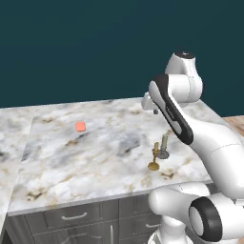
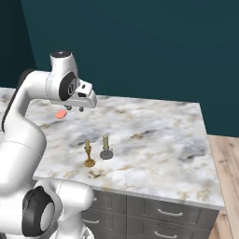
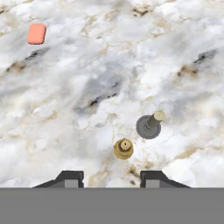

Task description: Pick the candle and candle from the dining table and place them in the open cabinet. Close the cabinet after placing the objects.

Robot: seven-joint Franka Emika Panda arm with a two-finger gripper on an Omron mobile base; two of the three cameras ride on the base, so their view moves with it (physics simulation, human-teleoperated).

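— Veined white-and-grey marble dining table (image 1: 95, 147) below; small orange-red block (image 1: 80, 126) well apart, blocking nothing.
— Brass-gold candle (image 3: 124, 148) beside grey-metal candle (image 3: 149, 124), both upright. Two-finger gripper (image 3: 111, 177) overhead, spread, empty.

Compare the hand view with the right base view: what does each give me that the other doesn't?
Hand view alone: a straight-down look, the brass candle seen end-on and the grey candle leaning away, with the gripper jaws apart and nothing between them.

Right base view alone: the gripper's height well above the dining table, the grey drawers beneath, the wooden floor and the dark wall.

Both: the two candles upright, close together but apart, and the orange-red block farther off on the marble.
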